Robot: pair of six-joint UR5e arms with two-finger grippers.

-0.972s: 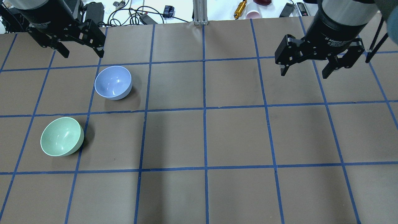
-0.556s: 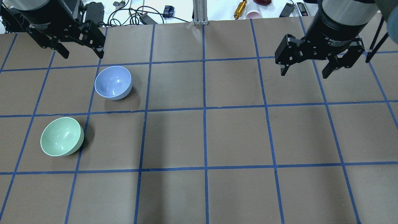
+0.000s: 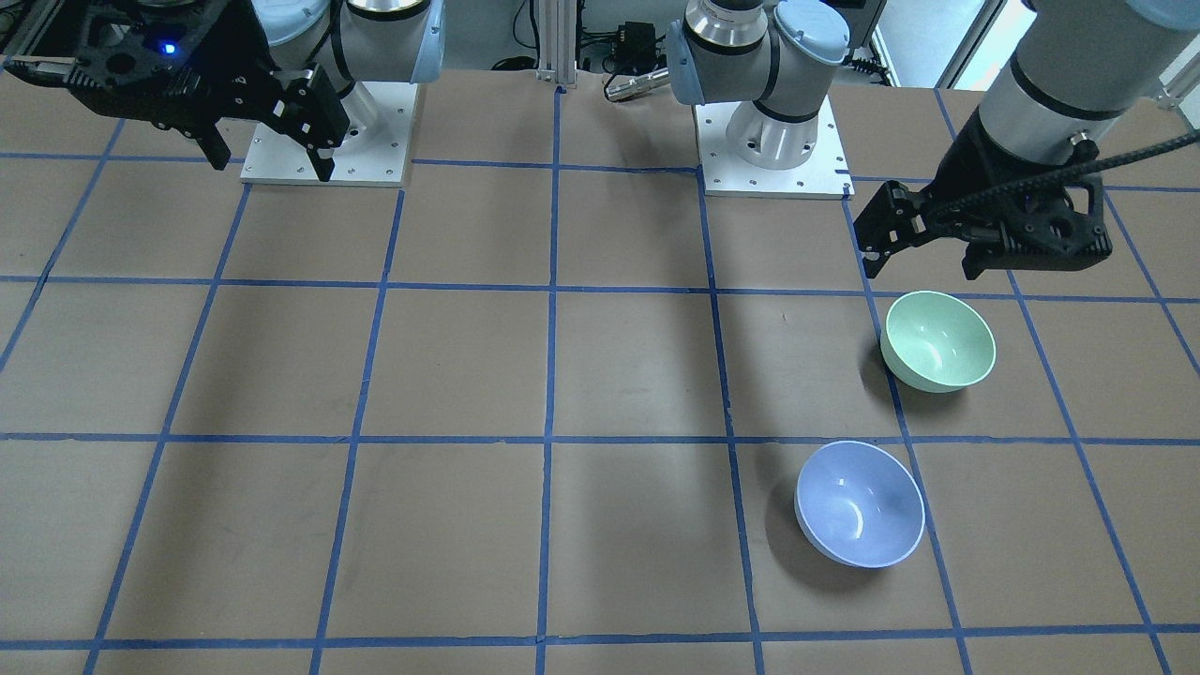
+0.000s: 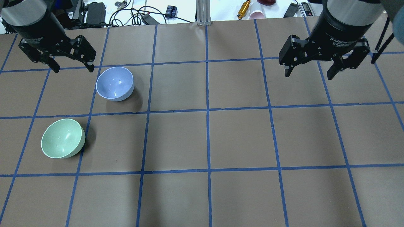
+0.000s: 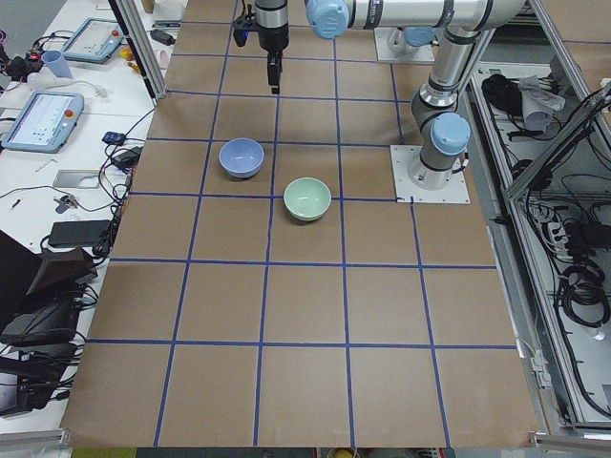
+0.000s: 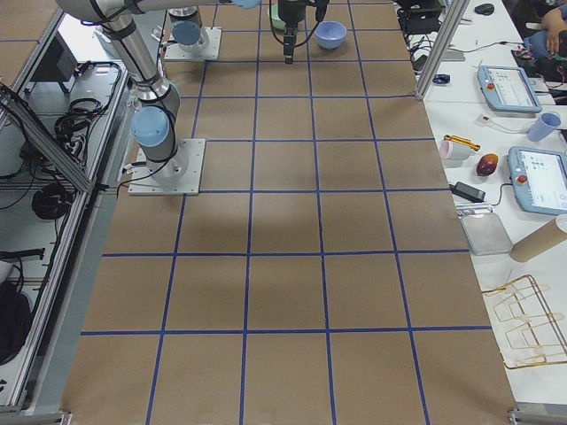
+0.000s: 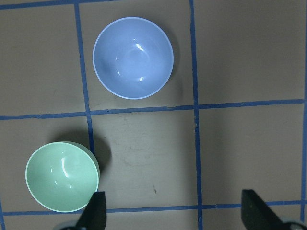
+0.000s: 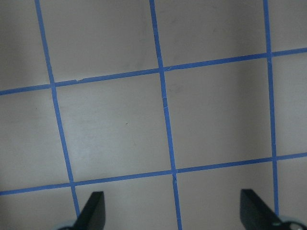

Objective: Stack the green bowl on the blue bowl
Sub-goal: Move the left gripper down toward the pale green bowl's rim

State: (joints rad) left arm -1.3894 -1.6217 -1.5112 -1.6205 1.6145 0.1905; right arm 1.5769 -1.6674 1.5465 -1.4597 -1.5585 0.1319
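Note:
The green bowl (image 4: 63, 138) stands upright on the brown table, near left; it also shows in the front view (image 3: 937, 340) and in the left wrist view (image 7: 62, 176). The blue bowl (image 4: 115, 83) stands upright one grid square farther away and to the right, apart from the green bowl (image 3: 860, 503) (image 7: 133, 57). My left gripper (image 4: 74, 67) is open and empty, held high, just left of the blue bowl; in the front view (image 3: 921, 270) it is just beyond the green bowl. My right gripper (image 4: 308, 75) is open and empty, held high over the far right (image 3: 272, 167).
Blue tape lines divide the table into squares. Beyond the far edge lie cables, a power brick (image 4: 96, 12), a pink cup (image 4: 257, 14), a yellow tool (image 4: 243, 8) and an aluminium post (image 4: 203, 12). The arm bases (image 3: 773, 141) stand at the robot's side.
My left gripper has moved left and down, so it is now beside the blue bowl. The bowls and my right gripper have not moved.

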